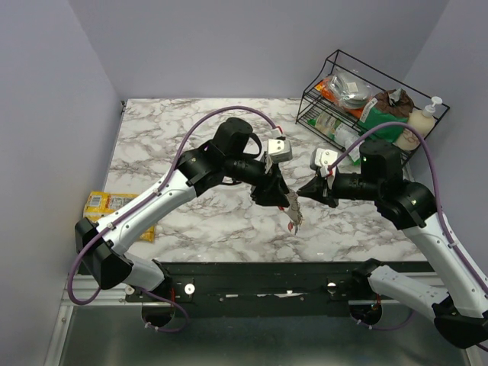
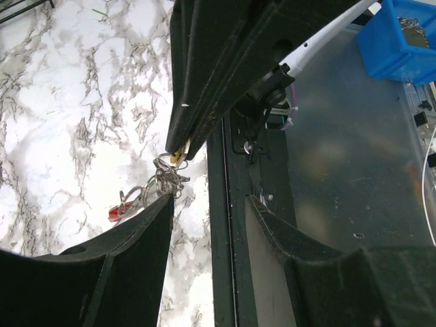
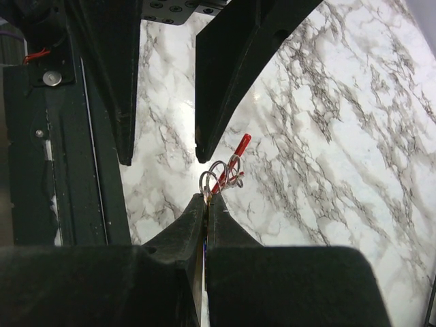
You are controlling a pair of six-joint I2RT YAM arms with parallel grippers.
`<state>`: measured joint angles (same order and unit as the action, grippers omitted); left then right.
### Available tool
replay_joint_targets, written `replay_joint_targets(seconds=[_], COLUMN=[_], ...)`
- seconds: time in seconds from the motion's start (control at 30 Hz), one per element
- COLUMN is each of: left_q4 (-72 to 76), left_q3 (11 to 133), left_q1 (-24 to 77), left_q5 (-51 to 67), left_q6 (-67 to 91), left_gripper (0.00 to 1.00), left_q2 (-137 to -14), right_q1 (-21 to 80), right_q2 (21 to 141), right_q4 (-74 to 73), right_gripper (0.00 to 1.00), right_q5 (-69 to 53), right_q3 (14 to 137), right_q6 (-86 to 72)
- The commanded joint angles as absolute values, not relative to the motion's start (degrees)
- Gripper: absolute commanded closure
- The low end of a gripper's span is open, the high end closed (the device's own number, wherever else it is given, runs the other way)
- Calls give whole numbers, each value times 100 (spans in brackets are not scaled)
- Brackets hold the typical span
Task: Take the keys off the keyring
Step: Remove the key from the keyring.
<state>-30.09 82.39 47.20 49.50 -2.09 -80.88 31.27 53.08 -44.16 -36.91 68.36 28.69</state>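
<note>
Right wrist view: the right gripper [image 3: 206, 199] has its two fingers pressed together, pinching the top of the bunch of keys [image 3: 221, 174] by a thin wire loop. The left wrist view also shows a sliver of yellow between those closed tips. Below the pinch hang tangled metal rings and a slim red piece [image 3: 234, 155]; whether it is a key head or part of the keyring I cannot tell. The bunch hangs clear above the table.

The left gripper [image 2: 210, 199] faces it from the other side with its fingers spread apart and nothing between them. One fingertip [image 2: 163, 204] sits right against the rings; actual contact is not clear.

From above, both arms meet near the middle of the table, so their bodies hide much of the bunch. A yellow snack packet [image 1: 103, 204] lies at the left edge, partly under the left arm. At the back right stands a black wire rack [image 1: 335, 57] filled with packets and a green item [image 1: 381, 118], with a pump bottle [image 1: 422, 122] in its right end. A blue bin [image 2: 388, 48] sits off the table; its contents are unclear.

The table [image 1: 175, 145] is white marble with grey veins, a black rail [image 1: 267, 274] runs along its near edge, and pale lilac walls [image 1: 229, 46] enclose it.
</note>
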Motion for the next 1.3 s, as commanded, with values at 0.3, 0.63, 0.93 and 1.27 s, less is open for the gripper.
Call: replay_joint_targets(seconds=[0.3,0.63,0.93,1.27], left_q4=[-2988,-2971,-3032,-3111], left_q3=[8297,8358,8560,8622], left_q1=[4957,4975,5071,5150], left_q5=[4694,4193,4184,4289], left_q6=[-246,-202,-176,-255], left_gripper=[45,45,45,62], left_q2=[-8279,-8376,-8551,-8596], right_q1=[3059,3041,3041,3041], right_q2=[5247,5098,5124,5107], right_q4=[-4175,-4175,-4166,-4131], right_gripper=[99,99,99,99], right_q5=[-3964,-4078,-4122,-4113], right_q3=[6926,6847,6829,6768], right_q6=[2716,2707,2724,2716])
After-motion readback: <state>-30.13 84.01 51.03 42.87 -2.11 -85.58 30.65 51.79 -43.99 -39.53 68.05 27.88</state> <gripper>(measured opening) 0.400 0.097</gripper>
